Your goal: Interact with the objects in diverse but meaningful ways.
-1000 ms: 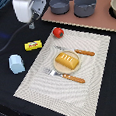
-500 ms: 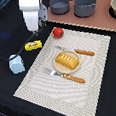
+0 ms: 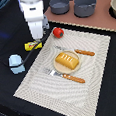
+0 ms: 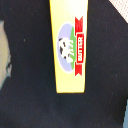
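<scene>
The only readable text is sitting on the flat yellow packet (image 4: pixel 70 46): in the wrist view a red banner (image 4: pixel 80 46) is running along the packet's length, carrying the word "BUTTER" in white capitals. Just beside that banner a printed oval picture (image 4: pixel 66 46) is showing what looks like a black-and-white cow on blue and green. In the exterior view the same packet (image 3: pixel 33 45) is appearing too small and blurred for its print to be read, and nothing else there is bearing legible writing.
</scene>
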